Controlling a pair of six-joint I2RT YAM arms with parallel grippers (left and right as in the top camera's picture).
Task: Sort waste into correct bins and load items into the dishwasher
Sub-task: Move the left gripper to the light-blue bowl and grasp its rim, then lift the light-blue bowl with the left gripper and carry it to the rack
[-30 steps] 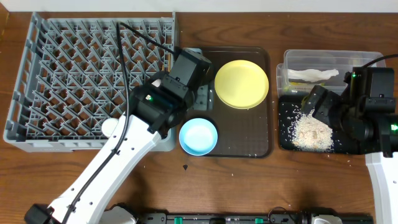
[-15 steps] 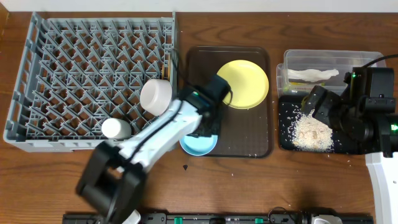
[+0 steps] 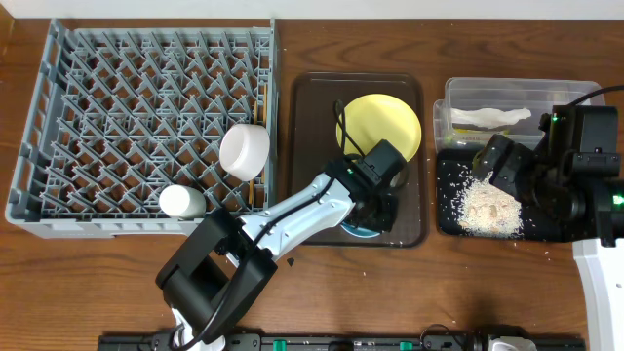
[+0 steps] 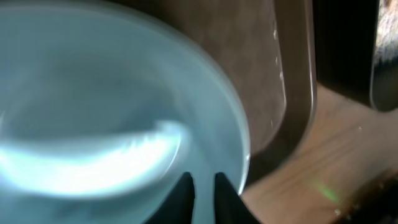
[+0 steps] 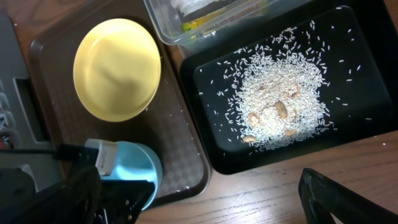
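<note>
The light blue bowl [image 3: 353, 231] sits at the front of the brown serving tray [image 3: 317, 127], mostly hidden under my left gripper [image 3: 375, 207]. The left wrist view is blurred; there my left gripper [image 4: 204, 180] is shut on the near rim of the bowl [image 4: 112, 124], a sliver of blue between the fingertips. The yellow plate [image 3: 380, 127] lies behind it on the tray. A white bowl [image 3: 244, 149] and a white cup [image 3: 182, 202] rest in the grey dish rack [image 3: 29, 127]. My right gripper [image 5: 208, 199] hangs wide open and empty, above the black tray.
The black tray [image 3: 450, 185] holds a heap of rice scraps [image 3: 487, 205]. Behind it the clear tub [image 3: 517, 93] holds a white napkin [image 3: 492, 117]. My left arm [image 3: 283, 219] stretches across the rack's front right corner and the tray.
My left arm swung right from the rack, leaving the white bowl there. Its gripper closed on the blue bowl, which has shifted right on the tray. The right arm has not moved.
</note>
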